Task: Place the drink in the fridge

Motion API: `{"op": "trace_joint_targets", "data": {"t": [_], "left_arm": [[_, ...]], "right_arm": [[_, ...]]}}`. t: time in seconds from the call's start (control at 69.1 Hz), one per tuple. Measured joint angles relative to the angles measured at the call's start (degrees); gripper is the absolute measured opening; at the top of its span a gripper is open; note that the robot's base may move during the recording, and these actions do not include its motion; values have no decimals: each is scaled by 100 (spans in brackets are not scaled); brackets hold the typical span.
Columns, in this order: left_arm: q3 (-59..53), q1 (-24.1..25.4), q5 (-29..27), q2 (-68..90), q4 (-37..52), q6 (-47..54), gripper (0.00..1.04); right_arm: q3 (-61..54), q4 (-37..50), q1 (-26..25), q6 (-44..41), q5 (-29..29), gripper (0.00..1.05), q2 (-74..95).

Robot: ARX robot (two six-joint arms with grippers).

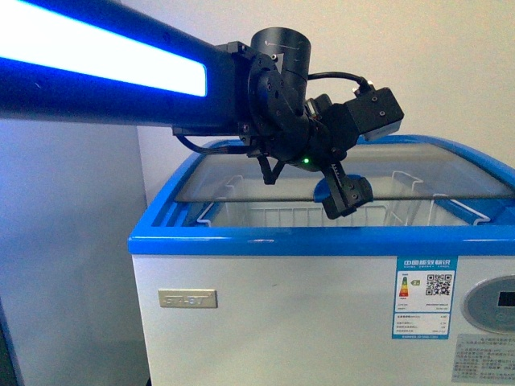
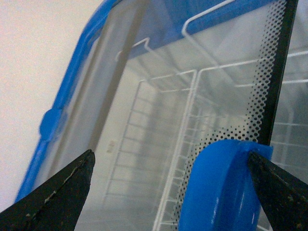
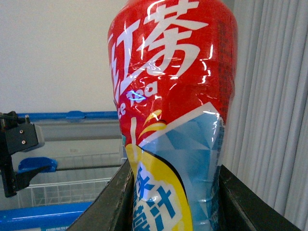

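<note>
here the fridge (image 1: 282, 305) stands close in front, white with a blue rim (image 1: 322, 240) all around its top. the glass lid (image 1: 451, 173) covers the back part. its front edge runs across above the wire baskets (image 1: 273, 213), and between this edge and the front rim a narrow strip looks uncovered, though i cannot tell this for sure.

the left gripper (image 1: 348, 199) hangs over the lid edge with its jaws wide apart. in the left wrist view the blue handle (image 2: 216, 187) of the lid sits between the two fingers (image 2: 62, 187). it is right at one finger, and much free room is left toward the other. it grips nothing.

the right gripper (image 3: 175, 192) is closed on the drink (image 3: 173, 96), a bottle with a red, blue and yellow label, upright between both fingers. the drink is outside the fridge, to its side, and the right wrist view shows free air between them. a pale wall (image 3: 57, 53) is behind the fridge.
</note>
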Motion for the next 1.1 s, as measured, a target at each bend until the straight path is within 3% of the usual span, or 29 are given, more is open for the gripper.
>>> {"op": "trace_joint_targets", "data": {"t": [0.203, 0.347, 0.637, 0.695, 0.753, 0.854, 0.955, 1.1], "left_arm": [[828, -9, -1106, 577, 1541, -155, 97], [1154, 33, -1567, 533, 2218, -509, 97], [1185, 120, -2625, 190, 3405, -1971, 97], [293, 149, -3005, -376, 3432, -2708, 97], [-352, 199, -2948, -872, 3265, -3320, 97], [-2138, 328, -2568, -2070, 2763, -4636, 97], [-4376, 527, -1792, -3598, 2437, -5781, 97], [-6660, 789, -1060, -5036, 2686, -6524, 97]], "right_arm": [[0, 0, 0, 0, -24, 37, -2], [0, 0, 0, 0, -20, 37, -2], [0, 0, 0, 0, -22, 37, -2], [0, 0, 0, 0, -26, 37, -2], [0, 0, 0, 0, -26, 37, -2], [0, 0, 0, 0, -20, 37, -2], [0, 0, 0, 0, -26, 37, -2], [0, 0, 0, 0, -24, 37, -2]]}}
